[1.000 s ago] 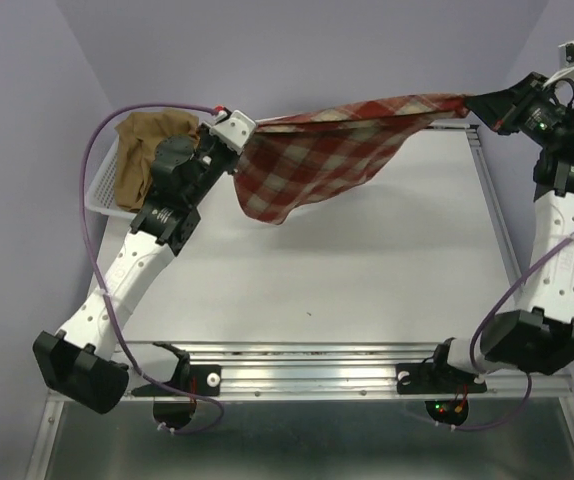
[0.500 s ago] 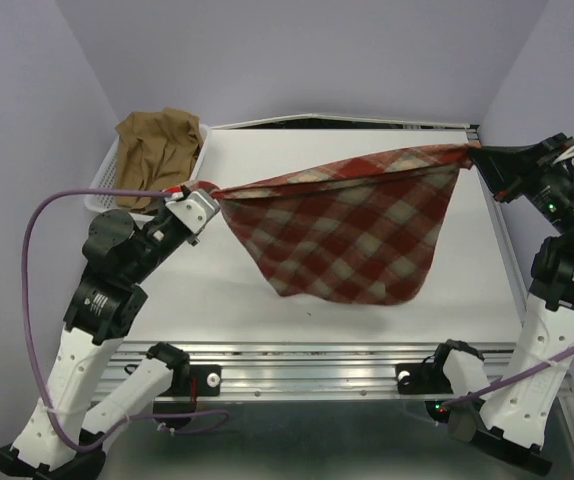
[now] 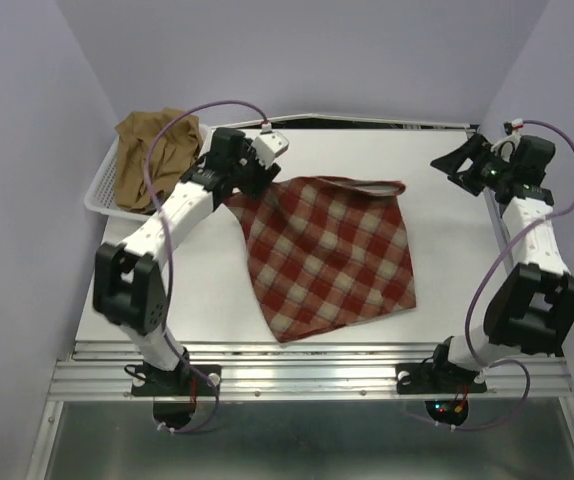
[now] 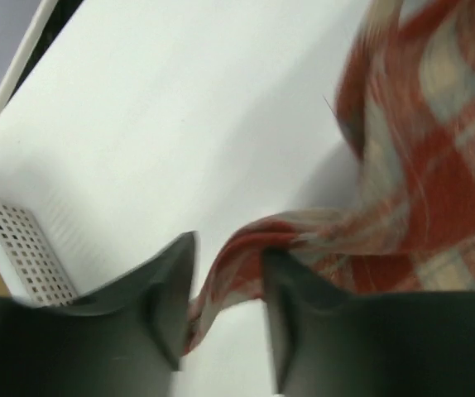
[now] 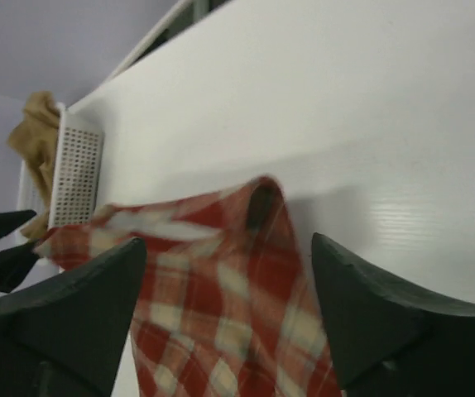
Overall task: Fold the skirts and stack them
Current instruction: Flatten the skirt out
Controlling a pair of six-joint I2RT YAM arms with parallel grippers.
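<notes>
The red-and-cream plaid skirt [image 3: 332, 255] lies spread flat mid-bench [image 3: 447, 280]. The left pincer [image 4: 229, 252] sits at the skirt's far-left corner, jaws apart with that corner loose between them. The right pincer [image 5: 227, 241] gapes wide and empty near the far-right edge. The tan skirt [image 3: 152, 150] sits crumpled in the white basket [image 3: 102, 190] at the far-left corner.

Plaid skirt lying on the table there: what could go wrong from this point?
1. A corner of the plaid skirt lies between the parted fingers of the left gripper; if that arm lifts away, the cloth may snag and drag.
2. The skirt lies askew with its far edge rumpled, so a fold could come out uneven.
3. The right gripper is open and off the cloth; regrasping a flat edge may miss.
</notes>
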